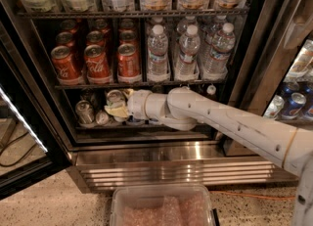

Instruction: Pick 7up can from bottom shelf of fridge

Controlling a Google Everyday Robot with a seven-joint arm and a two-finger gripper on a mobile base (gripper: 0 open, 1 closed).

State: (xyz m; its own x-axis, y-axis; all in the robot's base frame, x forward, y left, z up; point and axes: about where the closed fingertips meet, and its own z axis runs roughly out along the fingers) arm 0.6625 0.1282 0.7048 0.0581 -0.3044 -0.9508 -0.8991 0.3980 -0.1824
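The fridge (161, 155) stands open in front of me. Several silvery-green 7up cans sit at the left of its bottom shelf (93, 128): one at the front left (84, 111), one beside it (102, 118) and one further back (115, 95). My white arm reaches in from the right along this shelf. My gripper (116, 108) is among the cans, holding one between its fingers and just right of the front ones. The arm hides the shelf's middle.
The rack above holds red Coca-Cola cans (97, 63) on the left and water bottles (188, 53) on the right. The glass door (24, 127) is swung open at the left. A clear plastic bin (161, 208) sits on the floor below the base grille. Blue cans (293, 105) show at the far right.
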